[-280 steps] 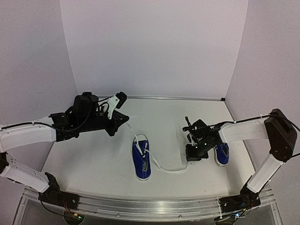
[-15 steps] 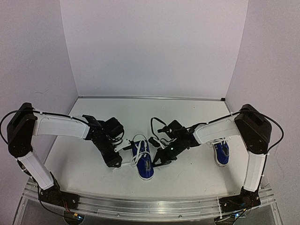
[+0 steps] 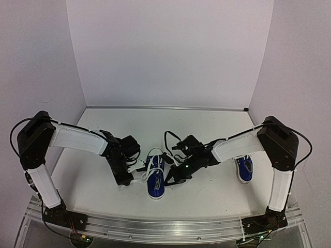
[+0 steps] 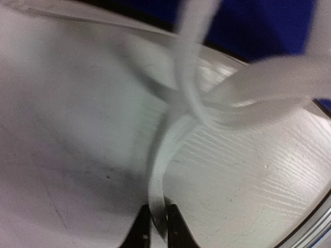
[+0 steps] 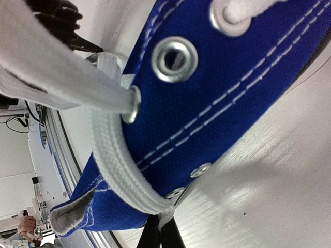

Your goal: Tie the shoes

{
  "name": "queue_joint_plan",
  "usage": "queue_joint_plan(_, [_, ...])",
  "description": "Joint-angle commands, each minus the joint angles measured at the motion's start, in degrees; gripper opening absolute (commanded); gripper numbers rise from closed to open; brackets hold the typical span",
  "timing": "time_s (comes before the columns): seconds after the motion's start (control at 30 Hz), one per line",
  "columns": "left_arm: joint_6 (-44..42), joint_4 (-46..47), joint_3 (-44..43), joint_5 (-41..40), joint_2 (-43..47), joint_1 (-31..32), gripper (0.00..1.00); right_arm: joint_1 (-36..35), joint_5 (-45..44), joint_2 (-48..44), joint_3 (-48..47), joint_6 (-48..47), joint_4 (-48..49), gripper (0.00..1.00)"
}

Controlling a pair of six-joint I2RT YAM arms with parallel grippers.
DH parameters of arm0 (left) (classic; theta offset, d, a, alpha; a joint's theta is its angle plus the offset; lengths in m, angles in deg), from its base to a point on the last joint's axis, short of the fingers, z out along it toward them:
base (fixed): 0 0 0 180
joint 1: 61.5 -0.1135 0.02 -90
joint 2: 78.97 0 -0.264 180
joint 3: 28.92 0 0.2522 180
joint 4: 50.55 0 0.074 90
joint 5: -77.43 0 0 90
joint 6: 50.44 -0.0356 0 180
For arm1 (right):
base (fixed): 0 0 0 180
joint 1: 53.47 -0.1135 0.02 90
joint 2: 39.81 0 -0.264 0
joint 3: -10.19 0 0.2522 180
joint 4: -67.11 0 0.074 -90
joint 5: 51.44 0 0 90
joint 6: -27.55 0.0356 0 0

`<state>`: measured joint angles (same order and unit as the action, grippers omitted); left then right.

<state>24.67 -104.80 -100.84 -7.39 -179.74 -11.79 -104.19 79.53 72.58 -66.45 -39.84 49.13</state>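
Blue shoe point(image 3: 155, 182) | left gripper point(image 4: 158, 231) pinching white lace point(image 4: 158, 181) | right gripper point(image 5: 161, 235) closed

Your blue canvas sneaker point(image 3: 155, 184) lies between left gripper point(image 4: 158, 233), on its white lace point(image 4: 166, 150), and right gripper point(image 5: 161, 233); the second blue canvas sneaker point(image 3: 244, 170) sits well right, perhaps under that arm.

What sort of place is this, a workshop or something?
Probably a robotics lab test booth: left arm and right arm mounted on a metal rail, plain white walls around the table, the shoes on it.
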Motion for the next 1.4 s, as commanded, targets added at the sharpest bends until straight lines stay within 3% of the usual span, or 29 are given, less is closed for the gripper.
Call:
queue_joint_plan(0.0, [2.20, -0.92, -3.11, -7.05, -1.74, 0.17, 0.01, 1.91, -1.05, -5.16, 1.71, 0.80, 2.23, 0.00])
queue_joint_plan(0.13, [6.16, 1.70, -3.05, -15.86, 3.73, -0.30, 0.00, 5.85, -3.28, -11.51, 4.25, 1.76, 2.20, 0.00])
queue_joint_plan(0.27, [11.42, 7.61, 0.25, -22.13, 15.19, -1.59, 0.00, 8.17, -6.21, -18.61, 7.55, 3.04, 2.14, 0.00])
queue_joint_plan(0.5, [26.41, 16.73, 6.47, -19.18, 30.54, -8.91, 0.00, 11.67, -12.96, -27.82, 15.08, 8.12, 2.05, 0.00])
queue_joint_plan(0.77, [41.56, 18.56, 12.62, -26.69, 37.74, -9.99, 0.00, 16.50, -22.24, -39.50, 26.19, 17.97, 0.72, 0.00])
queue_joint_plan(1.03, [56.14, 12.59, 17.26, -31.96, 39.72, -10.05, 0.00, 16.86, -26.11, -44.30, 33.96, 24.03, -1.42, 0.00])
queue_joint_plan(1.37, [73.91, -4.19, 17.55, -42.63, 39.03, -10.93, 0.00, 16.88, -33.00, -44.97, 37.61, 27.97, -7.00, 0.00])
